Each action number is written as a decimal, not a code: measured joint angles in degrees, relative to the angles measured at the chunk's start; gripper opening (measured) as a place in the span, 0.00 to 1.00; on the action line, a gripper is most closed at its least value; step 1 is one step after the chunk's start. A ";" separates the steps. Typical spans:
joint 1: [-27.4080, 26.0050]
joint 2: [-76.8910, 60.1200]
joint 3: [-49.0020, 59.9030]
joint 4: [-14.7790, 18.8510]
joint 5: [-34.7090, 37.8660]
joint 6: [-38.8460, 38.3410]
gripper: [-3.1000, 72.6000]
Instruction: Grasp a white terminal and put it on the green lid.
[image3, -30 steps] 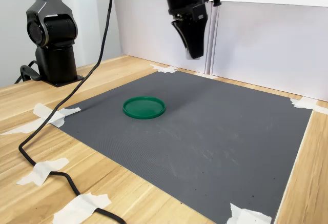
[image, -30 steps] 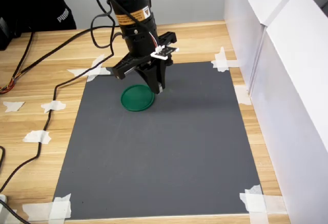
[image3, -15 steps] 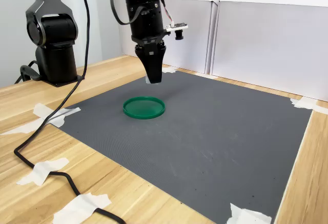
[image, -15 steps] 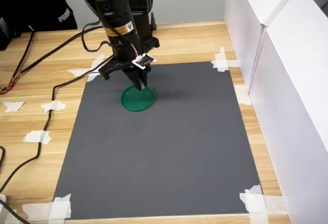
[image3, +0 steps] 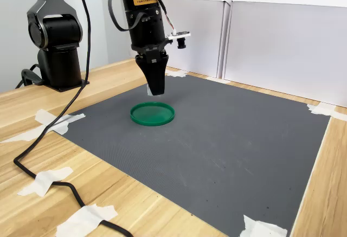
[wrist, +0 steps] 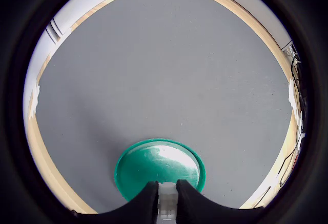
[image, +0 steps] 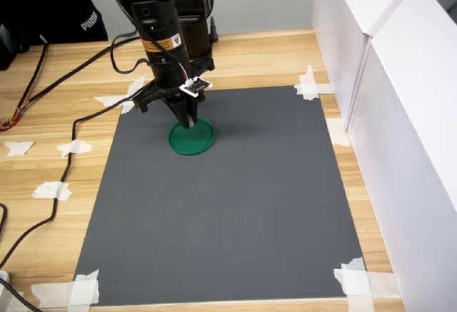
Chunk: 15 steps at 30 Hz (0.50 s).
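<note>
The green lid (image: 191,138) lies flat on the grey mat (image: 235,205) toward its far left part in the first exterior view; it also shows as a green disc (image3: 152,114) in the second exterior view. My gripper (image: 187,122) points straight down just above the lid's far edge. The wrist view shows its two dark fingers (wrist: 146,203) shut on the white terminal (wrist: 167,201), a small white block, with the green lid (wrist: 159,168) right under the tips. In the second exterior view the gripper (image3: 156,90) hangs a short way above the lid.
White panel walls (image: 400,112) run along the mat's right side in the first exterior view. White tape scraps (image: 357,278) hold the mat's corners. A black cable (image: 64,155) trails over the wooden table on the first exterior view's left. The arm's base (image3: 57,42) stands at the second exterior view's left.
The gripper has swung from higher up and to the lid's right in the first exterior view to just over the lid, and has come down lower, still shut on the terminal.
</note>
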 joint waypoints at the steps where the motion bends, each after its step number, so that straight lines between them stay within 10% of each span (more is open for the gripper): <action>1: 0.00 0.40 0.00 -0.06 0.00 0.00 0.15; 15: 0.00 3.84 1.72 -0.93 -1.64 -0.86 0.15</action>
